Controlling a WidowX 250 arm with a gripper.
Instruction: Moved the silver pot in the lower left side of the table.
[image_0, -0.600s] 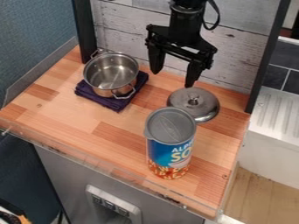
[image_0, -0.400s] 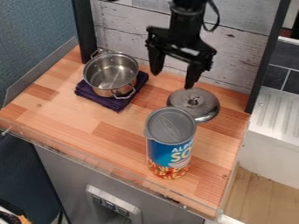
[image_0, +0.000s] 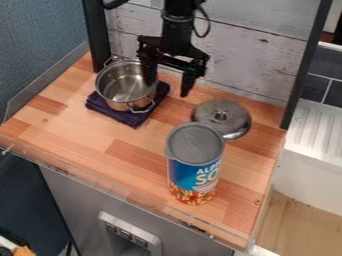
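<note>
My black gripper (image_0: 168, 88) hangs over the back of the table, at the right side of the silver pot, its two fingers spread wide with nothing held between them. One finger overlaps the pot's right rim in the view; whether it touches cannot be told. The silver pot (image_0: 121, 104) is upright, without a lid, on a folded dark purple cloth (image_0: 137, 119) at the back left of the wooden table (image_0: 90, 142).
A silver lid (image_0: 234, 120) lies to the right of the gripper. In front of it stands a tall blue can (image_0: 194, 170) with a grey top. A white wooden panel (image_0: 267, 55) rises behind the table, and a clear ledge runs along its front edge.
The gripper has moved left, from above the lid to beside the pot, and slightly lower. Pot, cloth, lid and can have kept their places.
</note>
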